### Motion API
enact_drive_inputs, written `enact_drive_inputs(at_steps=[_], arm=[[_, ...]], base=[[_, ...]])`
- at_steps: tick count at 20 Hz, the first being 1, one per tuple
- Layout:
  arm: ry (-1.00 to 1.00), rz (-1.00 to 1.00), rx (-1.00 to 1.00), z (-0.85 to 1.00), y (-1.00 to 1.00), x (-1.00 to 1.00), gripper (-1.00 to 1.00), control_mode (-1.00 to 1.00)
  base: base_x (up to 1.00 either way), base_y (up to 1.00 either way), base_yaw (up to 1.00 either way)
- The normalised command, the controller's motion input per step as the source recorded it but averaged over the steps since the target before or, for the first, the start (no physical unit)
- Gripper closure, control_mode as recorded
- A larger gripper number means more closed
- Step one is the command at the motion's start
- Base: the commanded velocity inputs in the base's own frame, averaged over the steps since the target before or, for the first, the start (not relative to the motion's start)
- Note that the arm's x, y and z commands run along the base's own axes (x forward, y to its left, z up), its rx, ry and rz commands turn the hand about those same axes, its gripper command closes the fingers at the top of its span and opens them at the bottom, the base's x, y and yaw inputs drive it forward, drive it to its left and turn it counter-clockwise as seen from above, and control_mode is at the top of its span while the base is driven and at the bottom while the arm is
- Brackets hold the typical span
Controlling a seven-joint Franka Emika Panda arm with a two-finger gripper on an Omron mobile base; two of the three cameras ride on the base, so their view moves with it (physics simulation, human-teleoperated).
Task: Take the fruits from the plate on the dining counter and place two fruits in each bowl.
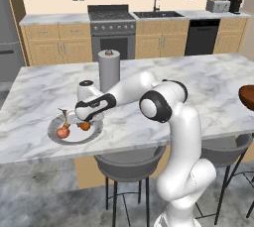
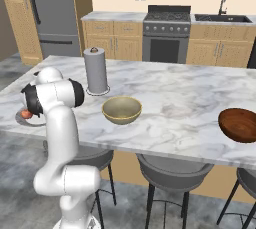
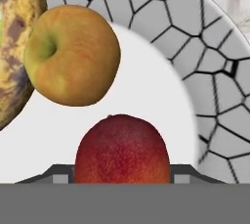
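Hand view, nearest first: red fruit sits right at the bottom edge, between the two dark fingertips poking out on either side of it. Whether the pads actually touch it, can't tell, so grip state unknown. Just beyond it, apart from it, a yellow-orange apple-like fruit with its stem dimple facing the camera. Touching that one, a spotted banana along the frame's left edge. All three lie on the light-grey plate, whose rim has a dark cracked-line pattern.

Left base view: gripper is down over the plate, at the near left part of the dining counter. A red fruit and an orange one show on the plate beside the hand.

Further back on the counter, a grey paper towel roll stands upright behind the arm.

Right base view: tan bowl sits mid-counter, well apart from the plate. Dark reddish-brown bowl is at the far right end.
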Motion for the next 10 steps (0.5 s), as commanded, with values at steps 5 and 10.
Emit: enact_drive_inputs(at_steps=[5, 10], arm=[[-0.03, 0.0, 0.0, 0.0, 0.0, 0.0, 1.0, -1.0], [-0.07, 0.0, 0.0, 0.24, -0.02, -0.02, 1.0, -1.0]], base=[[0.0, 0.0, 0.0], [0.0, 0.0, 0.0]])
